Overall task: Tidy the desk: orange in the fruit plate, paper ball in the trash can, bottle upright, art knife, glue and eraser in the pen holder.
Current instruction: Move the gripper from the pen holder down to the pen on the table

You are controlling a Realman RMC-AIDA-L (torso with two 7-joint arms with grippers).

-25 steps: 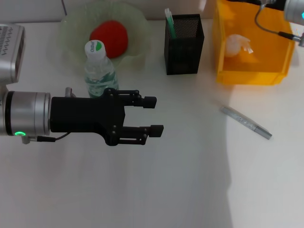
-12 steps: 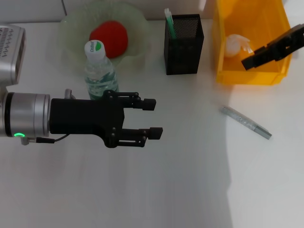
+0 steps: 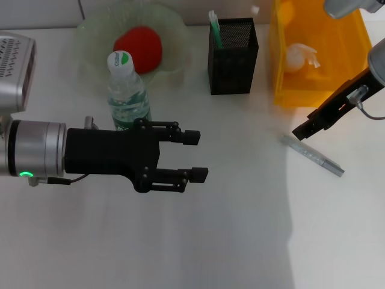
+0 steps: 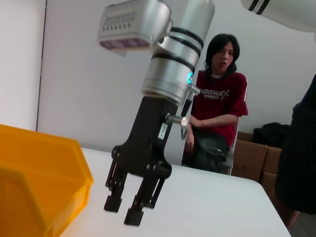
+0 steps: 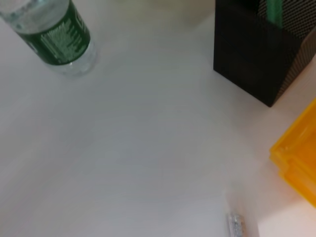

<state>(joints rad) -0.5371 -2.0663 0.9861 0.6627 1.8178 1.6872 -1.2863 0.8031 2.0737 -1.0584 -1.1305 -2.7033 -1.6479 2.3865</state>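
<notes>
A silvery art knife [image 3: 311,155] lies flat on the white desk at the right; its end also shows in the right wrist view [image 5: 237,224]. My right gripper [image 3: 302,131] hangs just above the knife's left end, and in the left wrist view [image 4: 122,210] its fingers stand slightly apart and empty. My left gripper [image 3: 197,156] is open and empty, hovering over the desk's middle left. The bottle [image 3: 126,90] stands upright. A red-orange fruit [image 3: 138,48] lies in the green plate [image 3: 174,30]. A paper ball [image 3: 301,57] lies in the yellow bin [image 3: 319,96].
A black mesh pen holder [image 3: 233,57] with a green stick in it stands between the plate and the bin; it also shows in the right wrist view [image 5: 254,54]. The bottle [image 5: 54,37] shows there too. A person sits beyond the desk [image 4: 217,123].
My right arm has come down from over the yellow bin to just above the knife's left end. My left gripper has drifted slightly toward the front, still open.
</notes>
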